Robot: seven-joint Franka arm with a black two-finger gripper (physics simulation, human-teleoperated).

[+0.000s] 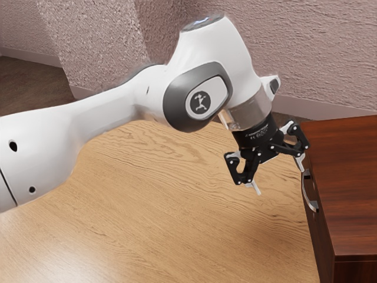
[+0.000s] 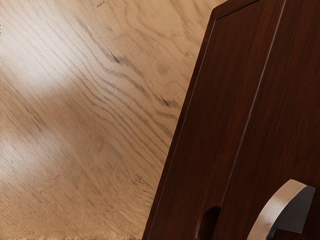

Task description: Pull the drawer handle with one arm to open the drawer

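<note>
**Close by the handle, fingers wide and empty**

Nearest in the exterior view, our white jointed arm (image 1: pixel 88 130) sweeps in from the exterior view's left, above the light oak-grain tabletop (image 1: pixel 147 218). At its end, our black two-finger gripper (image 1: pixel 278 177) tilts down toward the exterior view's right. Its fingers are spread wide and we hold nothing between them. One fingertip hangs over the bare table. The other sits just beside the upper end of the curved silver metal handle (image 1: pixel 307 188); we cannot tell whether it touches.

That handle stands upright on the dark reddish-brown wooden drawer front (image 1: pixel 321 242), the face of the dark wooden cabinet (image 1: pixel 347 171) that rests on the table at the exterior view's right edge. In the wrist view the handle (image 2: pixel 280 210) shows close under our hand, bowing out from the drawer front (image 2: pixel 240 125), with the tabletop (image 2: pixel 75 125) alongside.

Farthest back stands a rough pinkish plaster wall (image 1: pixel 324 47).
</note>
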